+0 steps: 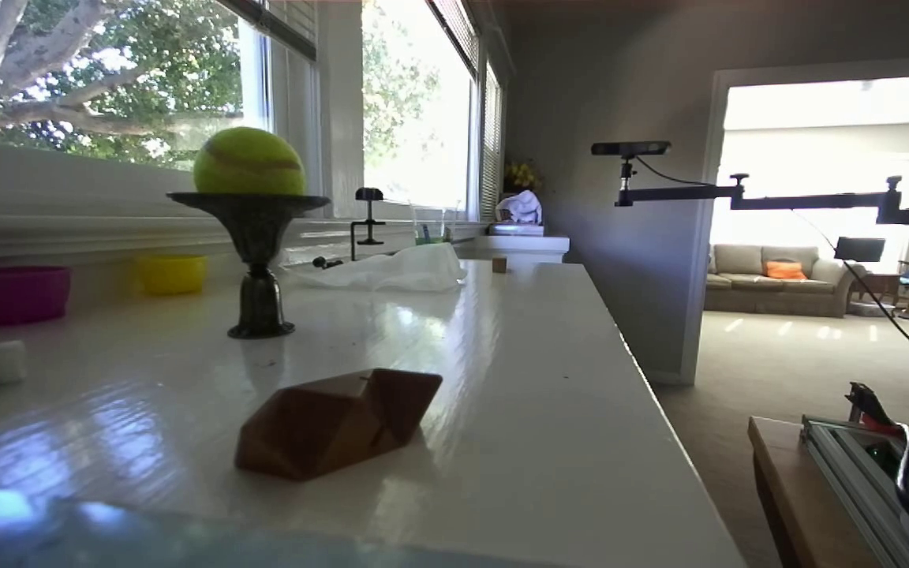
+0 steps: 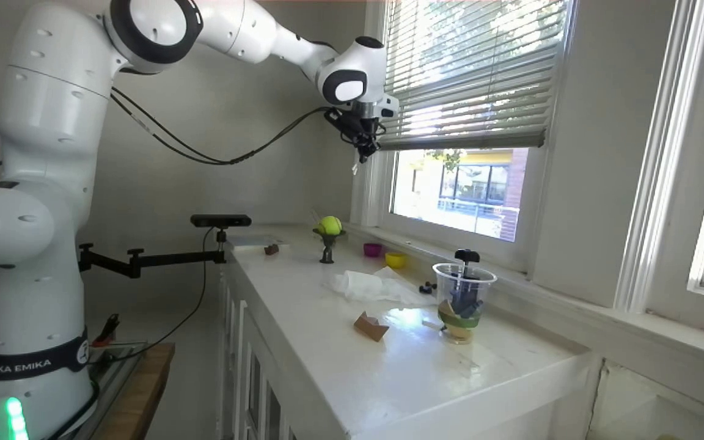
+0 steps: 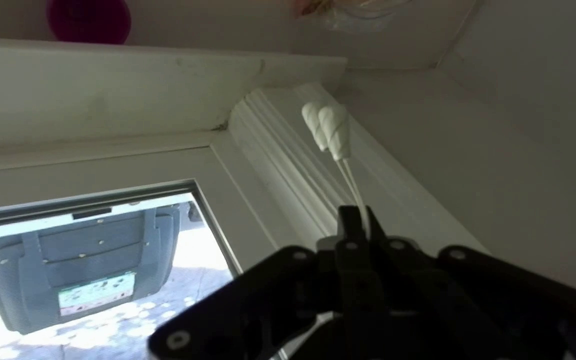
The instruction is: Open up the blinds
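A white table (image 2: 401, 379) ran below the window (image 2: 480, 189), where the blinds (image 2: 474, 85) covered the upper part and left the lower part bare. The fingers (image 3: 350, 222) were clenched on the thin cords (image 3: 351, 180), white tassels (image 3: 335, 127) free beyond the tips. The opening looked partly done at most; raising the rest seemed left, likely by pulling those cords.

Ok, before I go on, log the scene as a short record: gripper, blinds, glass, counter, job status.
gripper: shut on two thin cords, white tassels dangling below it
blinds: partway down, daylight showing through
glass: uncovered below the bottom rail
counter: tennis ball on a dark stand, purple bowl, yellow bowl, clear plastic cup
job status: looks unfinished; blinds not fully raised
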`<state>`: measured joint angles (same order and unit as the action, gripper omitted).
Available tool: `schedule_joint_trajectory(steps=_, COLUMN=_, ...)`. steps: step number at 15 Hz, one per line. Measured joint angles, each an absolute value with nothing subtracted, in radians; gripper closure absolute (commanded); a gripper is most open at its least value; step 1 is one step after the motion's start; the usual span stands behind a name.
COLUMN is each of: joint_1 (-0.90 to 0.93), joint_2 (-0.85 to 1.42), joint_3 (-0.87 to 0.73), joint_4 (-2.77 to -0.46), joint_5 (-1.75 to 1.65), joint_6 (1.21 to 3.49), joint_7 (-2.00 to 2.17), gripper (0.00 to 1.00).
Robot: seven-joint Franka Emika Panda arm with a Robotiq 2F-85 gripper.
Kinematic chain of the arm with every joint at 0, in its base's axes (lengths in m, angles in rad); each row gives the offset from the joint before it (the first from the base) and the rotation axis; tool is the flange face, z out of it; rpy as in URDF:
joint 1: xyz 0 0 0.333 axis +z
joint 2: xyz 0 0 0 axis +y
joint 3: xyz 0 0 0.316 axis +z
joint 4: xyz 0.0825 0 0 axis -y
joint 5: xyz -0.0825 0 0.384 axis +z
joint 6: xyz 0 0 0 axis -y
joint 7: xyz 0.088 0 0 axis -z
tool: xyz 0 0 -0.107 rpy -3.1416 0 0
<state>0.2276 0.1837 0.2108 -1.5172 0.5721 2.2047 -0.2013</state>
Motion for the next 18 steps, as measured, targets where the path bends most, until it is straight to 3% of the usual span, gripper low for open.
schedule_joint_trajectory(steps=18, joint_1=0.237, joint_2=0.475, joint_3=0.301, joint_4=-1.571, joint_5=0.575, joint_6=1.892, joint_7=-0.194, gripper=1.00)
